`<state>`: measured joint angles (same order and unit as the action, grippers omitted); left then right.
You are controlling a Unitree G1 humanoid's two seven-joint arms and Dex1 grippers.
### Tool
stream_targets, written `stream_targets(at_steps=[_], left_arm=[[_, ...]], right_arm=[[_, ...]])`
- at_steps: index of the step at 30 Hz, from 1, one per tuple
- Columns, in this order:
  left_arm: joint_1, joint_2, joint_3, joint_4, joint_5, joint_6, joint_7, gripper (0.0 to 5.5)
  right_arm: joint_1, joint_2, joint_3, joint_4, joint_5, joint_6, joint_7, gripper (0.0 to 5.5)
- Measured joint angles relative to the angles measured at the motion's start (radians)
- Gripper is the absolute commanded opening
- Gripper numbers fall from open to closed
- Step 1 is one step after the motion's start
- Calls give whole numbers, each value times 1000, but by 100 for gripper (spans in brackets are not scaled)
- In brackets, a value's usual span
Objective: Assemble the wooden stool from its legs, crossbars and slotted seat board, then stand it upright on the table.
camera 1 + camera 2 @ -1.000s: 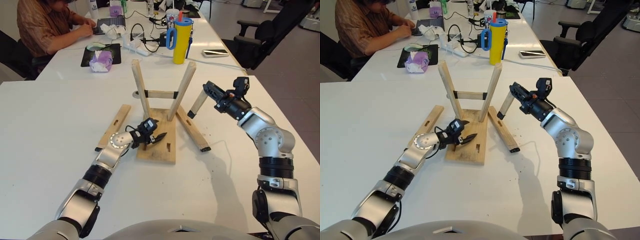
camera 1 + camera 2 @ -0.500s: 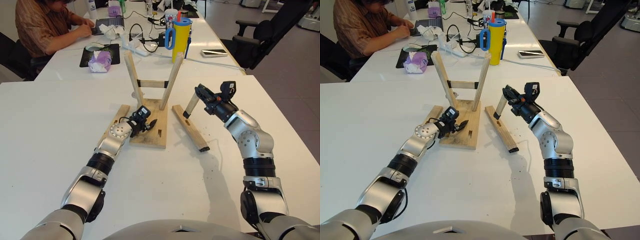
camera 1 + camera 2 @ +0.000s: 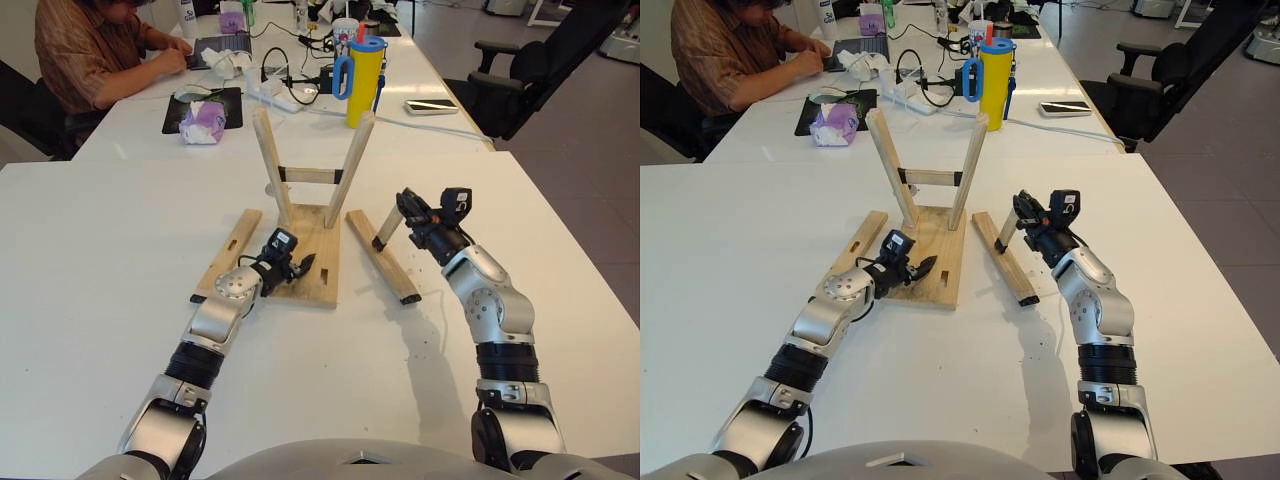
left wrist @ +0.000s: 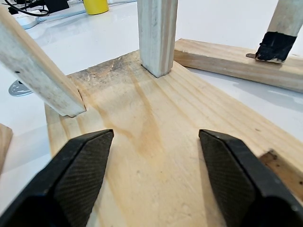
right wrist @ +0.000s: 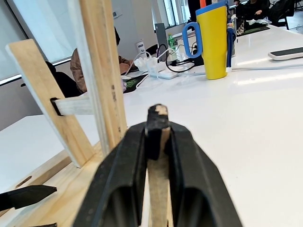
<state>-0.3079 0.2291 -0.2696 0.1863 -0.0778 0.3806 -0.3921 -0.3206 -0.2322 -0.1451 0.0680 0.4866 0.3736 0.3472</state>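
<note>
- Seat board [image 3: 322,258] lies flat on the tabletop [image 3: 90,260]. Two legs [image 3: 273,165] stand in its far slots, tied by a crossbar [image 3: 312,176]. Lying flat presumably keeps the remaining slots facing up for loading.
- Left pincer [image 3: 300,264]: spread wide, empty, low over the board's near end. I judge this a steadying post for the next insertion. Whether it touches the wood cannot be confirmed.
- Right pincer [image 3: 406,207]: clamped on the upper end of a short bar [image 3: 388,226], held tilted with the dark end down. That end is just above or touching the loose rail [image 3: 386,264] beside the board. Gripping at the top leaves the lower end free to seat.
- A second loose rail [image 3: 232,248] lies along the board's left edge.
- Versus one second back: the right pincer sits lower and nearer the board. The board with its legs appears nudged slightly away and to the left. Both rails are unmoved, and the left pincer's opening is unchanged.
</note>
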Motion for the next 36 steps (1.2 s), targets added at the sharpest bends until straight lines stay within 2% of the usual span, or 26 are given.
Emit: stream_targets(at_steps=[15, 36], left_arm=[[4, -11, 0, -15, 0, 32, 22, 334], [4, -18, 2, -15, 0, 36, 25, 334]], right_arm=[[-16, 37, 5, 55, -46, -65, -4, 45], [-34, 69, 24, 57, -79, -52, -23, 45]])
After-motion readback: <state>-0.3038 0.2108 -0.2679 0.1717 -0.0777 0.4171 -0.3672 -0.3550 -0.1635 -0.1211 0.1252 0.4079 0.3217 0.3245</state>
